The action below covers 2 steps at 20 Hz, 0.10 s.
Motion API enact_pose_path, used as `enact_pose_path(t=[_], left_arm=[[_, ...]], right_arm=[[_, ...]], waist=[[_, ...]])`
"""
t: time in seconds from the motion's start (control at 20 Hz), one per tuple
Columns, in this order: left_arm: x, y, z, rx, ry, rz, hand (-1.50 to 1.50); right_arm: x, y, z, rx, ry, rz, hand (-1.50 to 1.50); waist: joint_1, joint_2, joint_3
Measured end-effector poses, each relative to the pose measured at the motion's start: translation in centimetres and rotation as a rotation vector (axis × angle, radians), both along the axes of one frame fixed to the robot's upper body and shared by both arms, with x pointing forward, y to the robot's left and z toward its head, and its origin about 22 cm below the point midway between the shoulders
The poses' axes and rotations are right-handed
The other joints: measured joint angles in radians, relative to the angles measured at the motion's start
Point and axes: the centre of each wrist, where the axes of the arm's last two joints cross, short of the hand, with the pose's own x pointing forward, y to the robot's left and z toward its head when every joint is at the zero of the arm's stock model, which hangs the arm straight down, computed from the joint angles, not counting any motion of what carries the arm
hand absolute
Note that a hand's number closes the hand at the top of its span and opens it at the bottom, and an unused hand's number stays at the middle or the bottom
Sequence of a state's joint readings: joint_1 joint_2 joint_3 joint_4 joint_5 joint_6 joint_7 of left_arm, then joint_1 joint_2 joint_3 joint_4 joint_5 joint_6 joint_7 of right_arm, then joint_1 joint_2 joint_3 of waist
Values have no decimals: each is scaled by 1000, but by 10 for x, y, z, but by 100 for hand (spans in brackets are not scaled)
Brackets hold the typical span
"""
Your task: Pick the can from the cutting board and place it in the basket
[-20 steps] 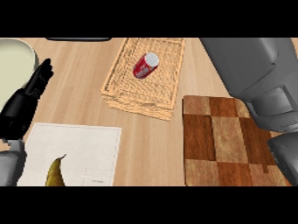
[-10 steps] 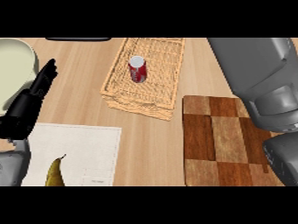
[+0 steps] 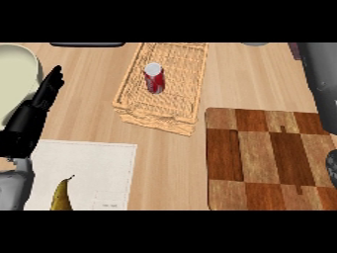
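One red can (image 3: 154,78) stands up inside the one woven basket (image 3: 177,105), near the far edge of the counter (image 3: 244,79). One checkered cutting board (image 3: 269,160) lies at the near right corner with nothing on it. One white mat (image 3: 91,170) at the near left holds one banana (image 3: 62,195), and a pale plate (image 3: 3,84) sits at the far left. The left hand (image 3: 32,116) rests with straight fingers, holding nothing. The right hand is out of sight.

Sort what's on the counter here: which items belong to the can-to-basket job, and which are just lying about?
Job items:
- can, standing inside the basket
- basket, wicker

Lying about:
- cutting board, nothing on it
- banana on the white mat
- pale plate at the left edge
- left hand, open and resting at the left; no right hand is visible
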<state>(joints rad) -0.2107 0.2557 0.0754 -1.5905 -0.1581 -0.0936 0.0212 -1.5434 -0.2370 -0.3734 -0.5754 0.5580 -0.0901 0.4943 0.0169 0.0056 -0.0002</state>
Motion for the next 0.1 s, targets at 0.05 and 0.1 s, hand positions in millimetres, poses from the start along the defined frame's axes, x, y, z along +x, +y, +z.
enact_pose_path(t=[0.05,0.1], left_arm=[[0,3,0,-3,1,-1,0],[-2,5,-2,-3,5,1,0]], right_arm=[[2,-11,-4,25,-10,-32,-150],[3,-25,-5,47,-21,-59,-150]], waist=[[-1,0,0],[-3,-1,0]])
